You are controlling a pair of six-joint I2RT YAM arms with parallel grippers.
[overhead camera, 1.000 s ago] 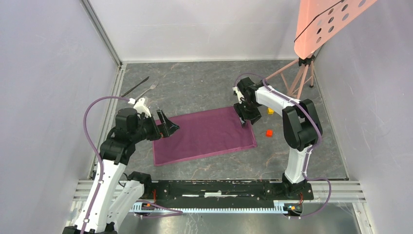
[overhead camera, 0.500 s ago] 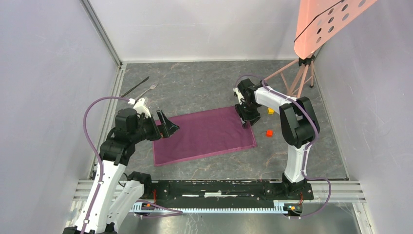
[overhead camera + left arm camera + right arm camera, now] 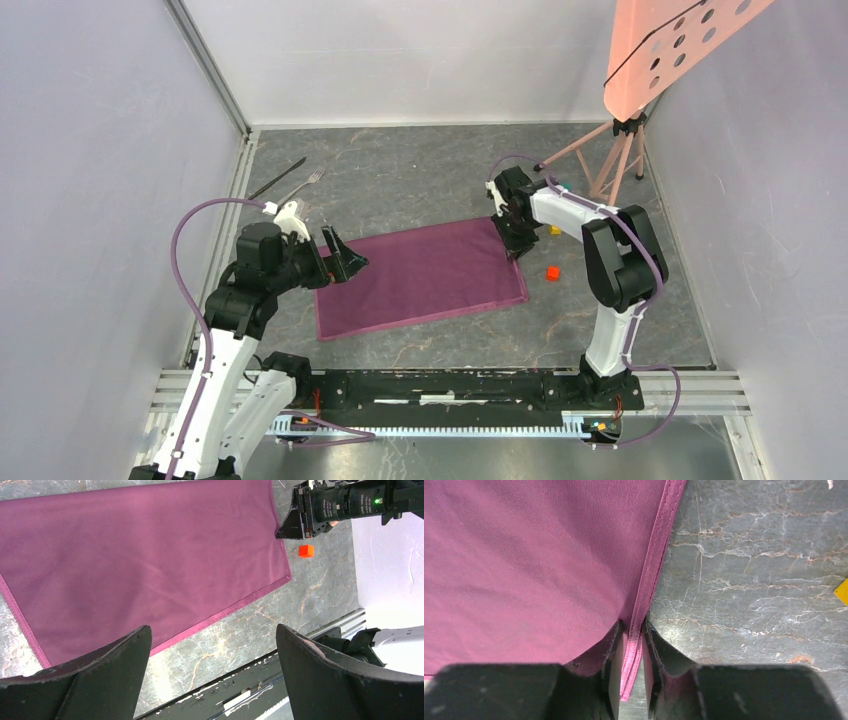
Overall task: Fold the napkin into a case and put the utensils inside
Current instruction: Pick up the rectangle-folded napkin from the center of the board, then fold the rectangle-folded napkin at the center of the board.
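Observation:
The plum-purple napkin [image 3: 420, 275] lies flat and unfolded in the middle of the table; it also shows in the left wrist view [image 3: 150, 555] and the right wrist view [image 3: 524, 555]. My right gripper [image 3: 516, 245] sits about midway along its right edge, and its jaws [image 3: 630, 630] are closed on the hem. My left gripper [image 3: 345, 258] hangs open and empty above the napkin's left edge [image 3: 212, 630]. The silver fork [image 3: 305, 185] and dark knife [image 3: 278, 177] lie side by side at the far left, away from both grippers.
An orange cube [image 3: 552, 272] and a yellow cube [image 3: 555, 228] lie just right of the napkin. A tripod [image 3: 615, 150] with a pink perforated panel stands at the far right. Grey walls enclose the table; a rail runs along the near edge.
My right gripper has shifted slightly right and down at the middle of the napkin's right edge. The left arm has not moved.

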